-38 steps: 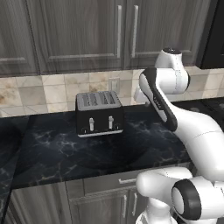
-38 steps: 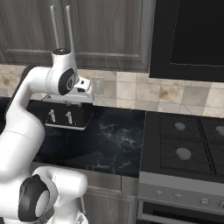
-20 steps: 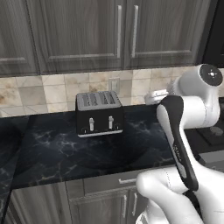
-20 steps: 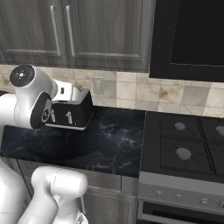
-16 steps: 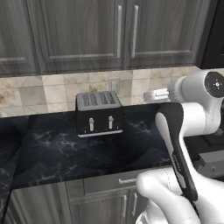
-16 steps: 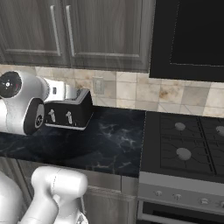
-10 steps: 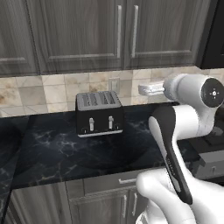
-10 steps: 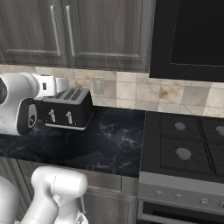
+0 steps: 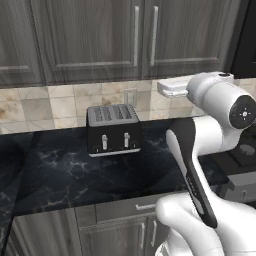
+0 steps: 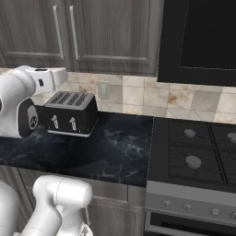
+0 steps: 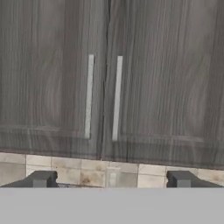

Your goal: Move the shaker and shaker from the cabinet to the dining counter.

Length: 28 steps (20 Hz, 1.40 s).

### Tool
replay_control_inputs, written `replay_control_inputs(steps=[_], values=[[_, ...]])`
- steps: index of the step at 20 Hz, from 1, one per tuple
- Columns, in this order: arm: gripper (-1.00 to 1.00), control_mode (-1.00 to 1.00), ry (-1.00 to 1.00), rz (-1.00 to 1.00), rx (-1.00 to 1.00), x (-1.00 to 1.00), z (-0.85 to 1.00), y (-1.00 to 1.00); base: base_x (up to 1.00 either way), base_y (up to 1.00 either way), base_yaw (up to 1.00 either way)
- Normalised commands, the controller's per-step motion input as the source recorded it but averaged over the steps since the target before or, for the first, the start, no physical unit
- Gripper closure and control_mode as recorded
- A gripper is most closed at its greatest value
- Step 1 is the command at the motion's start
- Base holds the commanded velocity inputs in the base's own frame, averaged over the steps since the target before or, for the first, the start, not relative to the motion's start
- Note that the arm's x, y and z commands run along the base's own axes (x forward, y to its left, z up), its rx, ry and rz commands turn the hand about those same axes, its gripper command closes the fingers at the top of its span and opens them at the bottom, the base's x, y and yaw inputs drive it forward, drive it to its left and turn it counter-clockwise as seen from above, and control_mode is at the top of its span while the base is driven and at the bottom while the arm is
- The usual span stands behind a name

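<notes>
- Hand view: the cabinet (image 11: 109,78) faces the camera with both tall doors closed; two slim silver bar handles, the left handle (image 11: 89,96) and the right handle (image 11: 117,97), stand upright just beside the centre seam.
- Gripper (image 11: 110,179): its dark fingertips (image 11: 40,179) stand well apart at the bottom of the hand view, so the jaws are wide and hold nothing.
- Left base view: the white arm's hand (image 9: 172,87) is raised below the cabinet doors, above the worktop (image 9: 60,172) and to the right of the toaster (image 9: 113,129).
- Right base view: the toaster (image 10: 69,113) sits on black marble backed by beige tiles, beside the stove (image 10: 193,156).
- Shakers: neither can be located; by judgement they stand behind the closed doors. The dining counter cannot be placed from these views.
- Step in hand (judgement): approaching a door handle to open the cabinet; the task is at its start.
- To do it well (judgement): choose one handle, centre it between the fingers, and close across the bar rather than on the seam; then pull along the door's arc, keeping the wrist clear of the neighbouring door.
</notes>
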Motion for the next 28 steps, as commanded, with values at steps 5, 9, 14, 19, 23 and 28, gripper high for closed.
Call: replay_control_inputs(steps=[5, 9, 14, 19, 23, 28], values=[[-1.00, -1.00, -0.13, 0.00, 0.00, 0.10, 0.39, 0.00, 0.00, 0.00, 0.00], [-1.00, -1.00, -0.01, 0.00, 0.00, 0.36, 0.33, 0.00, 0.00, 0.00, 0.00], [-1.00, -1.00, 0.00, 0.00, 0.00, 0.54, 0.27, 0.01, 0.00, 0.00, 0.00], [-1.00, -1.00, -0.01, 0.00, 0.01, 0.38, 0.13, 0.00, 0.00, 0.00, 0.00], [-1.00, -1.00, -0.17, 0.00, 0.07, 0.07, 0.00, 0.00, 0.00, 0.00, 0.00], [-1.00, -1.00, -0.18, 0.00, 0.09, 0.04, 0.01, -0.02, 0.00, 0.00, 0.00]])
